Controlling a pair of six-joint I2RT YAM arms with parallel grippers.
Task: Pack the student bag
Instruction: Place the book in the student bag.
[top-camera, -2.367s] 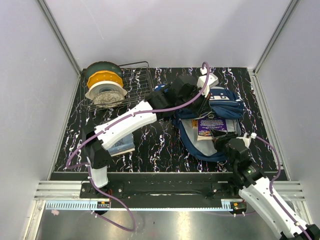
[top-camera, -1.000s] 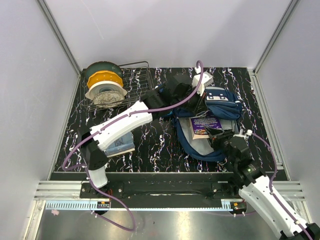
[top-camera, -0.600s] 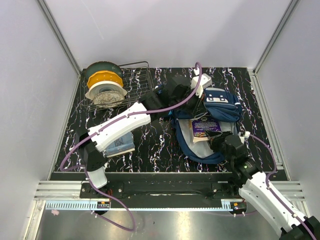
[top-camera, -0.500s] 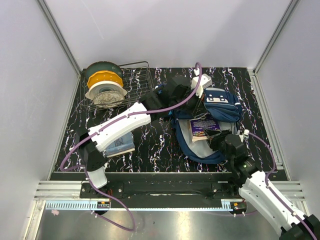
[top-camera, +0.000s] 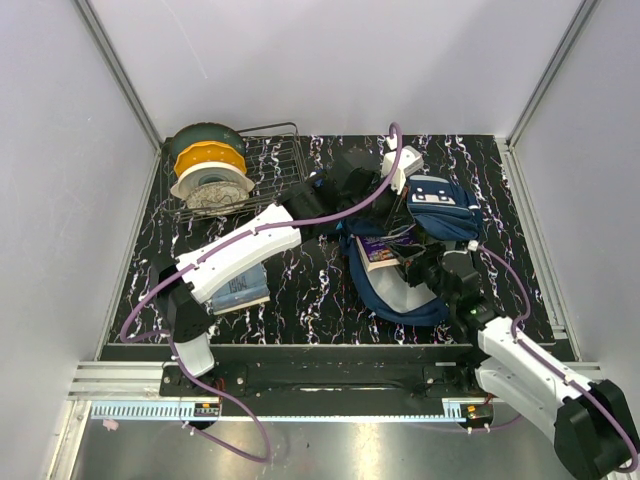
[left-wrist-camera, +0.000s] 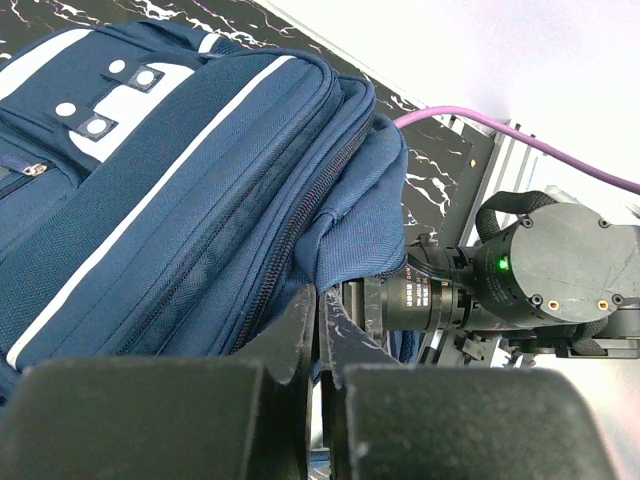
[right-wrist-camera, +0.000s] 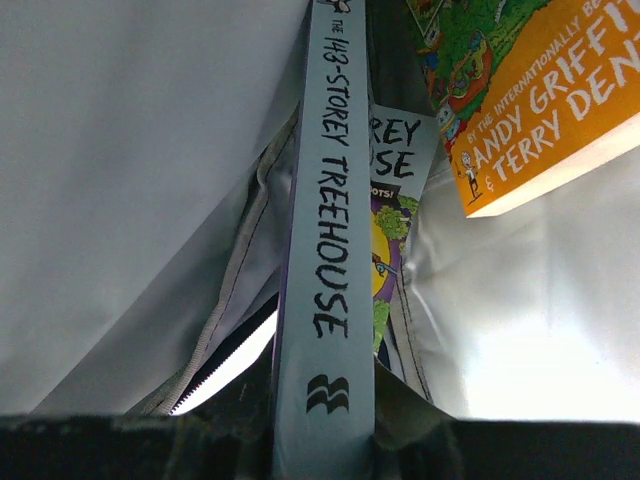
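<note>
Jaws of the left gripper (left-wrist-camera: 318, 320) press together on the student bag (left-wrist-camera: 150, 190)'s open zip edge; right gripper (right-wrist-camera: 322, 415) jaws pinch a book (right-wrist-camera: 325, 250).
Grey lining (right-wrist-camera: 120, 150) crowds both sides ahead of the right jaws. The spine reads "The 143-Storey Treehouse"; the orange book (right-wrist-camera: 530, 100) beyond it reads "Andy Griffi…", "Terry Den…".

Cloth, paper, plastic and wire

The bag (left-wrist-camera: 180, 200) is matt navy woven cloth with a coarse visible weave and white cloth stripes; its lining (right-wrist-camera: 130, 150) is smooth pale grey fabric. The book (right-wrist-camera: 325, 250) has a smooth pale card spine, and the orange book (right-wrist-camera: 540, 90) has a printed cover with a slight sheen. The left gripper (left-wrist-camera: 320, 300) is matt black, faintly grainy plastic. The cable (left-wrist-camera: 520, 130) has smooth purple sheathing. The table (top-camera: 310, 290) is glossy black with marbling, and the rack (top-camera: 282, 168) is bare metal wire.
</note>
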